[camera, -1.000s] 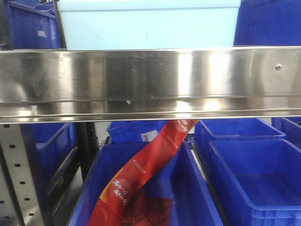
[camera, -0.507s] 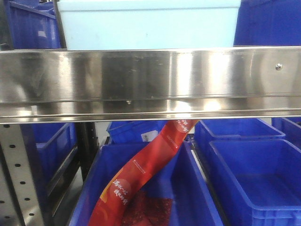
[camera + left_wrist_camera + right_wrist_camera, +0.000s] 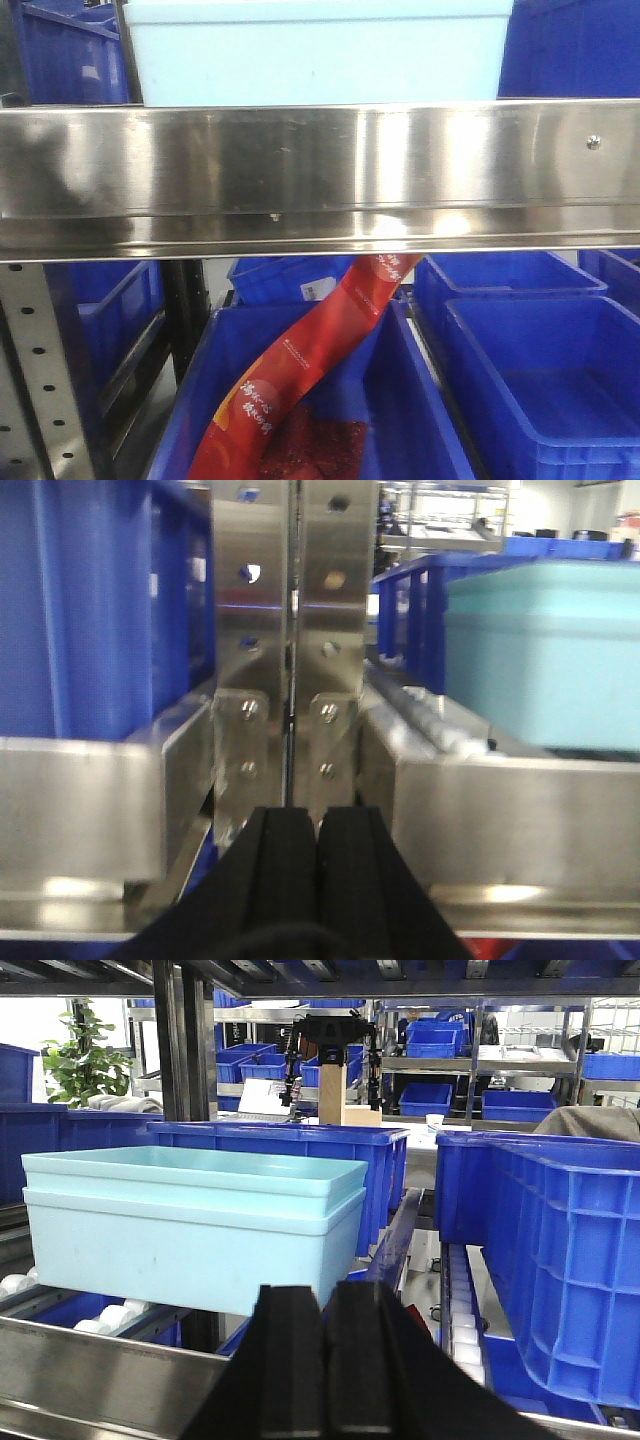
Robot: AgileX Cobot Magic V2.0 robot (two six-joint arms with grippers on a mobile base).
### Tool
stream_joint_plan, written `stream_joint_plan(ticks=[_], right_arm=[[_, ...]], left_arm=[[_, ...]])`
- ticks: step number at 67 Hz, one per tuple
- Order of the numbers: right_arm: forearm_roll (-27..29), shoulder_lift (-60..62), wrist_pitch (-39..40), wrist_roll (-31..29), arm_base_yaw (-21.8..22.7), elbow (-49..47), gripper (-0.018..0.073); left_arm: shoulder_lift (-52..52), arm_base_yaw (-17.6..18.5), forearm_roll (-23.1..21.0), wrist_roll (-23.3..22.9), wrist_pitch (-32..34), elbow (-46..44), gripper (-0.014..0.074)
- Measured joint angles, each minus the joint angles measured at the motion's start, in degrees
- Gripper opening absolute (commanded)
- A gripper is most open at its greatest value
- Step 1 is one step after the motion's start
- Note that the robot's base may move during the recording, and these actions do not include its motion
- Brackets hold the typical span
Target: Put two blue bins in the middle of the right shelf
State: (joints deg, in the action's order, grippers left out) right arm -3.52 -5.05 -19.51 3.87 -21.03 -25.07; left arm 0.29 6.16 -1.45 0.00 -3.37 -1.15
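Right wrist view: the two pale blue bins [image 3: 190, 1225] sit nested, one inside the other, left of centre, on the white rollers [image 3: 60, 1305] of the shelf level, just behind its steel front rail [image 3: 110, 1380].
Front view: the same stack [image 3: 320, 50] fills the top middle of the frame, right above the broad shiny rail [image 3: 320, 175]; only its front wall shows.
Left wrist view: the stack [image 3: 545, 650] shows at the right edge, blurred, beside a perforated steel upright [image 3: 290, 630].
Neighbours: dark blue bins [image 3: 560, 1260] stand just beside the stack at right and behind it; more lie lower in the front view, one holding a red packet [image 3: 310, 370].
Right pincer [image 3: 325, 1360]: black fingers pressed together, holding nothing, low centre of the frame, in front of the stack and apart from it.
Left pincer [image 3: 318, 870]: fingers together too, empty, facing the upright.
Task state: the stack appears to rest on the shelf level already; both arms are off it.
Handling: the bins look empty, thin-walled and stiff, so likely light; the smooth sides probably give poor purchase.
Where to hold: the thickened top rim on the short ends seems best, one pincer each side, since nested bins may slip apart if only the inner one is lifted.
On rollers: a push would likely make the stack roll easily.
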Motion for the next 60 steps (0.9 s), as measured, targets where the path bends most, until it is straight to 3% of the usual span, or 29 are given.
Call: stream_joint_plan(ticks=[60], right_arm=[[0.0,0.0,0.0,0.0,0.0,0.1,-0.0162]], left_arm=[[0.0,-0.23,-0.2,0.31,-0.1,1.26,-0.0111]])
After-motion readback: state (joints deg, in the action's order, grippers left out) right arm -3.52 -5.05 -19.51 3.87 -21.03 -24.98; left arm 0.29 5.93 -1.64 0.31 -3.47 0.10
